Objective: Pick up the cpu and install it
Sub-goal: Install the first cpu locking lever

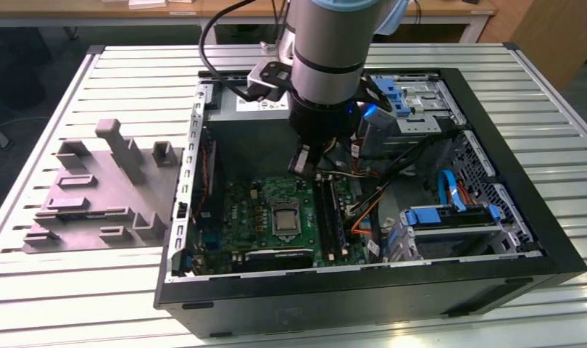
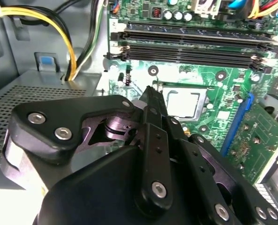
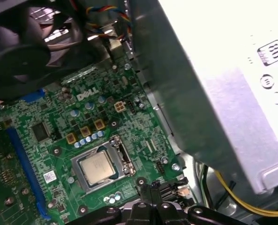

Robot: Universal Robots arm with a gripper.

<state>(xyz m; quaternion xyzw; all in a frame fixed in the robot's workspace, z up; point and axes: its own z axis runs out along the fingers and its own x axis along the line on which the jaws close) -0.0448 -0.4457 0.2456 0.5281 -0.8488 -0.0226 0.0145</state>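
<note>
cpu (image 3: 97, 168): it sits square inside the socket frame (image 3: 111, 143) on the green board (image 3: 49, 117), flat and level with it, so by the look of it the seating is already done.
cpu, other views: in the second wrist view it lies just past the jaw tips (image 2: 183, 104); in the exterior view it is the small pale square (image 1: 285, 220) low in the case (image 1: 525, 217).
Gripper (image 2: 150, 93): it hangs above the board, apart from the chip, with nothing between the jaws, which stand drawn close together.
Gripper, exterior view: it hangs (image 1: 308, 163) inside the open case, above and near the socket.
Why there: close to the socket, the likely stance for work at the chip.
Look of the cpu: thin, flat, square, pale silvery metal top, faint print I leave unread.
Tray (image 1: 96, 192): grey moulded plastic, on the slatted surface (image 1: 42, 290) at the exterior view's left, well apart from the arm.
Power box (image 3: 223, 93): grey, beside the board.
</note>
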